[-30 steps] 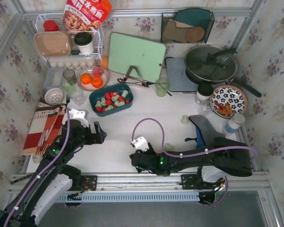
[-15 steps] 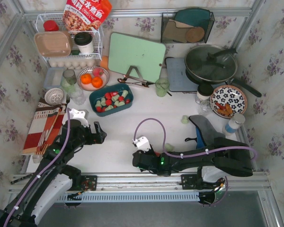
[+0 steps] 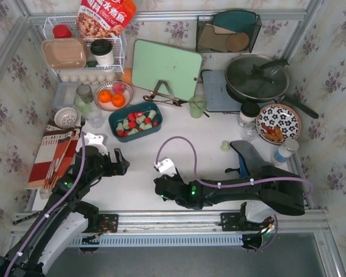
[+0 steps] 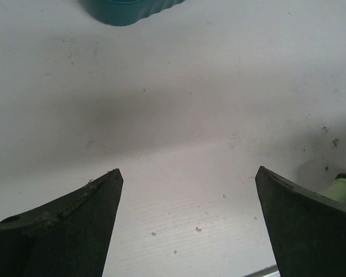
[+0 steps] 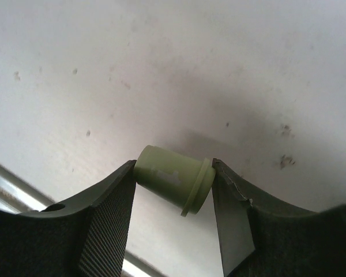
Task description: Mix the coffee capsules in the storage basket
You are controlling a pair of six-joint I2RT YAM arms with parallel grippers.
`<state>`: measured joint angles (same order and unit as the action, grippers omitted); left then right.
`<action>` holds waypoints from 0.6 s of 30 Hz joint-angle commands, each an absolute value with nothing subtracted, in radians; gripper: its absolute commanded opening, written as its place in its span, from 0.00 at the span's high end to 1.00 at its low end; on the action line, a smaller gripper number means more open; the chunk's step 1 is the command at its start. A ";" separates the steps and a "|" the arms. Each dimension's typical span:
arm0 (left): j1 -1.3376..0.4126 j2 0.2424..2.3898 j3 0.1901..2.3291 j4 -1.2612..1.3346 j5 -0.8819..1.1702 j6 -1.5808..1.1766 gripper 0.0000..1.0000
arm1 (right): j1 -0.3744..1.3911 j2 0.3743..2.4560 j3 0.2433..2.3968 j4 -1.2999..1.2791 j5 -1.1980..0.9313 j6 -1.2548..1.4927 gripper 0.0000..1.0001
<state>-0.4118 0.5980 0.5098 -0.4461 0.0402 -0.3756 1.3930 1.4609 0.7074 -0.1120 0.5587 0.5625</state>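
Right wrist: right pincer [image 5: 174, 172] grasps green capsule [image 5: 170, 180] crosswise, seemingly lifted; left pincer [image 4: 188, 173] released.

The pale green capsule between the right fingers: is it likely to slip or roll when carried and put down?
The green capsule looks small and plastic, so probably light. The right fingers pinch it end to end, lying sideways, so it may pivot or slip. Released on its side, its round tapered body would likely roll in a curve.
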 commanded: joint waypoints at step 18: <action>-0.411 0.556 0.502 -0.449 0.014 -0.381 0.00 | 0.978 1.739 1.202 0.202 0.339 0.117 0.58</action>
<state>-0.4118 0.5571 0.5041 -0.4484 0.0216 -0.3759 1.0176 1.6592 1.1080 0.1253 0.4068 0.2089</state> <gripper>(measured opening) 0.999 0.570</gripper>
